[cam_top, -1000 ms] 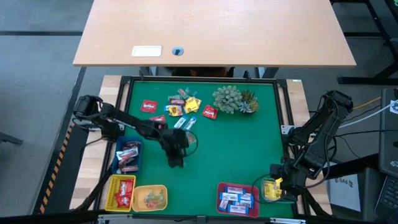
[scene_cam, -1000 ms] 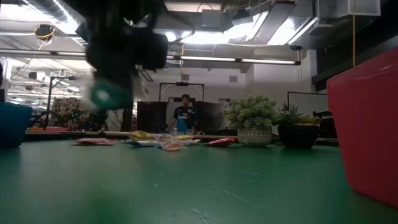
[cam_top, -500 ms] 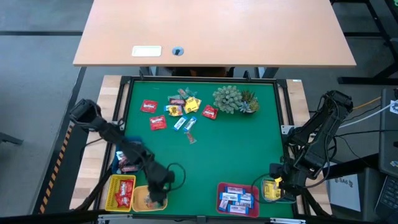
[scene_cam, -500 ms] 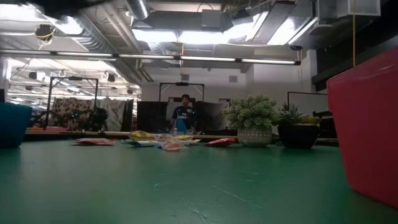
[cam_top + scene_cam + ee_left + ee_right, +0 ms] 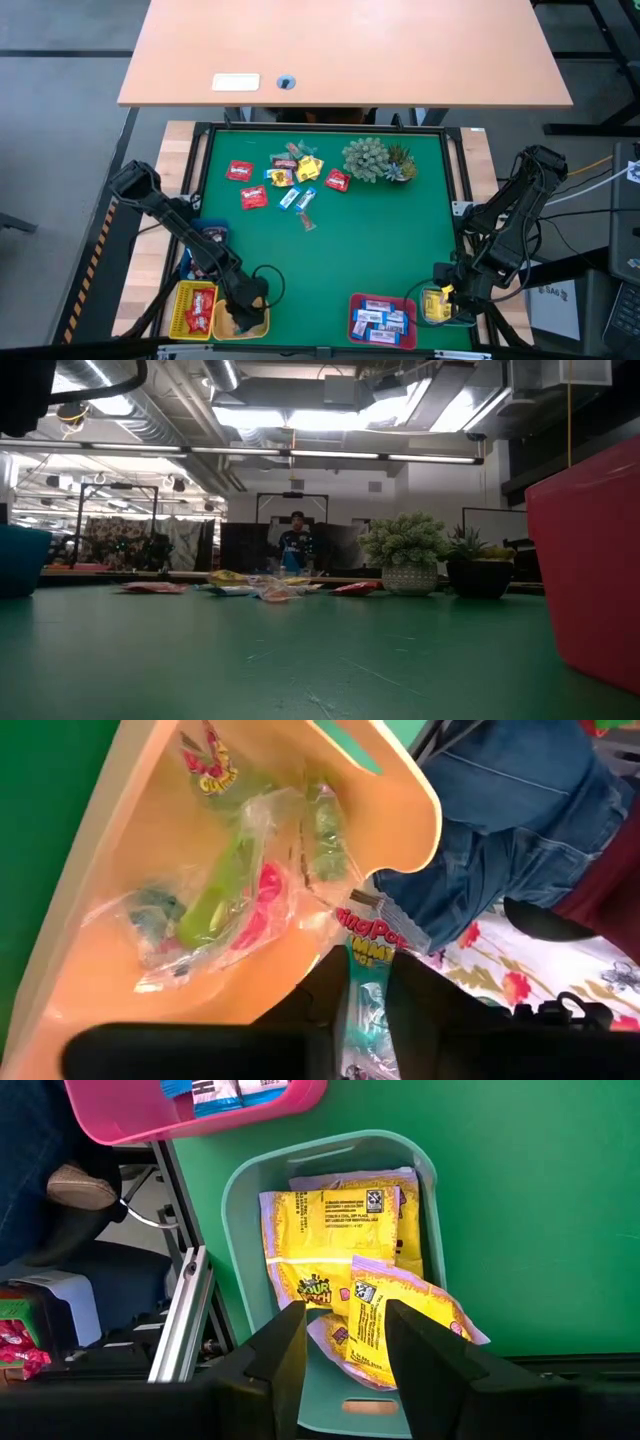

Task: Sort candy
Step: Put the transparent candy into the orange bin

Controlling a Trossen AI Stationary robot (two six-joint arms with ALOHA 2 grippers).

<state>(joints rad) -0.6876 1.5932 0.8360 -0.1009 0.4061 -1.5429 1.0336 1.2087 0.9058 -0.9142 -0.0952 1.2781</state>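
- While the left gripper [image 5: 366, 1005] hangs over the orange tray [image 5: 262, 322], its jaws are clamped on a clear-wrapped sweet [image 5: 364, 982]; half a second ago it was just arriving there, and a second ago it was out by the loose pile, so one sweet has been carried across and awaits release.
- Judged from this, the drop into the orange tray is the step in hand, since similar clear-wrapped sweets [image 5: 236, 895] already lie inside.
- Right gripper [image 5: 345, 1342]: waiting over the teal tray [image 5: 238, 1185], which sits beside the pink tray [image 5: 355, 305]; jaws apart and empty above about three yellow packets [image 5: 335, 1230].
- Loose candy [image 5: 283, 182] left beside the green plant [image 5: 372, 160]: roughly nine pieces, three of them red [image 5: 240, 171].
- Trays along the surface edge nearest the arms: five — blue [image 5: 212, 229], yellow [image 5: 180, 298], orange, pink, teal.
- Sorting is partly done; the pile beside the plant is unsorted.
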